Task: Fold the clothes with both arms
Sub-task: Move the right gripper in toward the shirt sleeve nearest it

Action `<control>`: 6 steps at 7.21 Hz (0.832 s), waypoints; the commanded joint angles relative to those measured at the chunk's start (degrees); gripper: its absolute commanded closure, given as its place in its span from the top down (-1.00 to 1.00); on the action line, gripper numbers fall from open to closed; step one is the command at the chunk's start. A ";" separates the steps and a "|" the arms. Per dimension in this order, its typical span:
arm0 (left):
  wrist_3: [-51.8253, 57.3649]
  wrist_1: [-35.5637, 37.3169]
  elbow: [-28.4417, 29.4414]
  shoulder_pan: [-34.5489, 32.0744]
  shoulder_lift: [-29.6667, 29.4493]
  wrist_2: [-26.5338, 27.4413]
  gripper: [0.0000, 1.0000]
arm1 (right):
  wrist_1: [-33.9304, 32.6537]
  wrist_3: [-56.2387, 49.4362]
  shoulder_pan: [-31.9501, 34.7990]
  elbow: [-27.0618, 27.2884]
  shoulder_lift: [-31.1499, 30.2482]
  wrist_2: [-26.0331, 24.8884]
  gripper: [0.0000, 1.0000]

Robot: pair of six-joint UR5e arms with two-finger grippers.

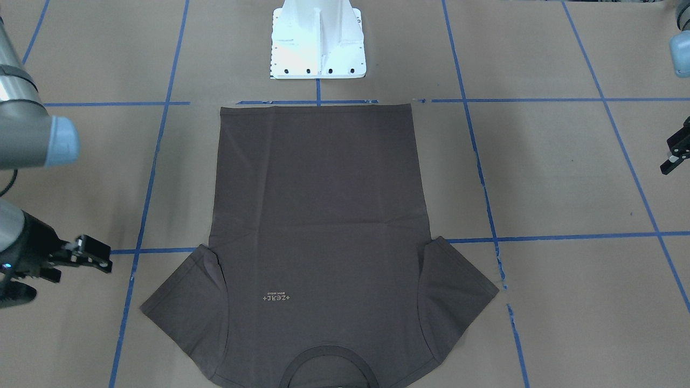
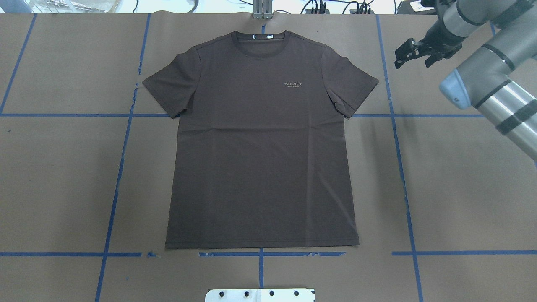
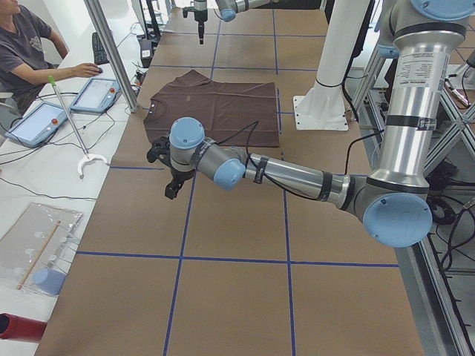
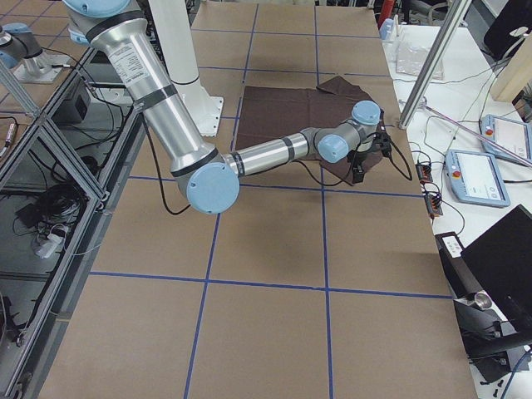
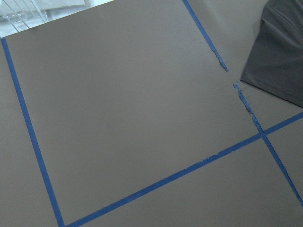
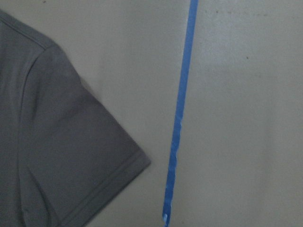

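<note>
Jaws parted on my right arm [image 2: 503, 100] and on my left arm [image 3: 297, 174]; grey-brown T-shirt [image 2: 260, 147] flat, collar [image 1: 329, 350] at worktop's [image 2: 63, 188] far edge.

I see a dark grey-brown T-shirt [image 2: 260, 147], plain except for a small pale chest logo [image 2: 293, 84] and a white neck tag [image 2: 263, 37]. The desk [image 2: 54, 188] is flat brown, ruled into large squares by blue tape lines [image 2: 63, 114]. The right arm [image 2: 503, 100] and left arm [image 3: 297, 174] are silver-grey with light blue joint caps. The right gripper [image 2: 402, 54] and left gripper [image 1: 676, 153] are black. The pedestal [image 1: 318, 40] at the robot's edge is white.
</note>
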 commanded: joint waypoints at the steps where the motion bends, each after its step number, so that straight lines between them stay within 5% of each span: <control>1: -0.75 -1.40 0.29 0.21 -0.32 0.80 1.00 | 9.68 1.15 -2.63 -14.03 7.25 -4.95 1.00; 6: -1.46 -1.67 0.29 0.21 -0.32 0.72 1.00 | 9.87 4.84 -7.47 -17.05 8.15 -7.08 0.88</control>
